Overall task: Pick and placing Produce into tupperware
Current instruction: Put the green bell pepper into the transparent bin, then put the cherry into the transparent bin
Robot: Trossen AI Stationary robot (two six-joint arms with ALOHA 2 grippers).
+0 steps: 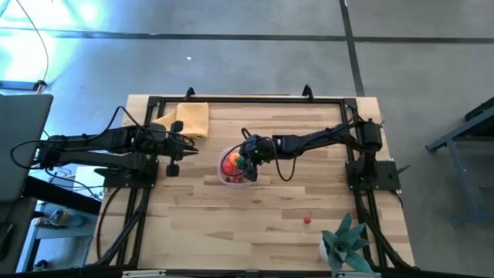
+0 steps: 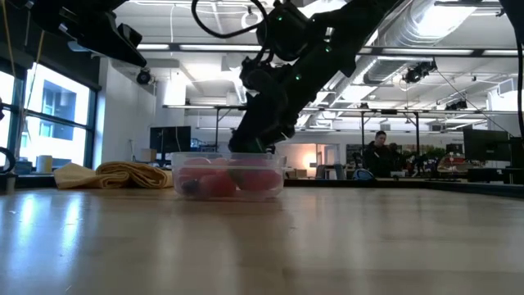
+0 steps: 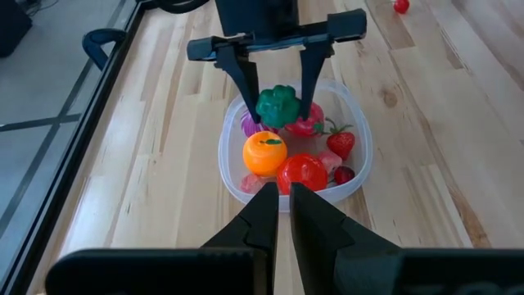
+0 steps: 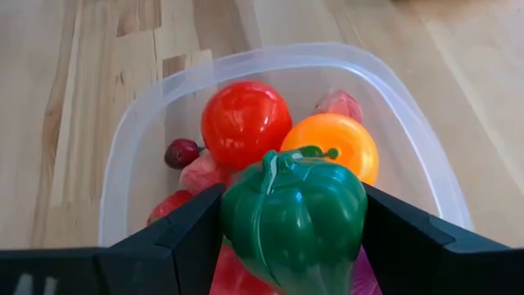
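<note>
The clear tub (image 1: pixel 224 178) stands mid-table, with an orange (image 3: pixel 264 153), a red tomato (image 3: pixel 302 174), a strawberry (image 3: pixel 341 142) and other pink and purple produce inside. My right gripper (image 3: pixel 280 113) hangs over the tub's far part, shut on a green toy pepper (image 4: pixel 295 217). In the low view the right gripper (image 2: pixel 254 146) reaches down to the tub's rim (image 2: pixel 228 156). One small red piece (image 1: pixel 307 220) lies loose on the table toward the near right. My left gripper (image 3: pixel 284 198) waits left of the tub, shut and holding nothing. My right gripper pinches the green pepper by its two opposite sides (image 4: pixel 233 221), one finger (image 3: pixel 248 82) on each side. The fingers come from above, pointing down into the tub. The pepper sits upright, stem up, just over the other produce; whether it rests on them I cannot tell.
A folded yellow-orange cloth (image 1: pixel 194 118) lies at the table's far edge, behind the left gripper. A spiky teal plant (image 1: pixel 344 242) stands at the near right corner. Black frame rails (image 1: pixel 247 99) run along the table's edges. Bare wood lies near the tub's front.
</note>
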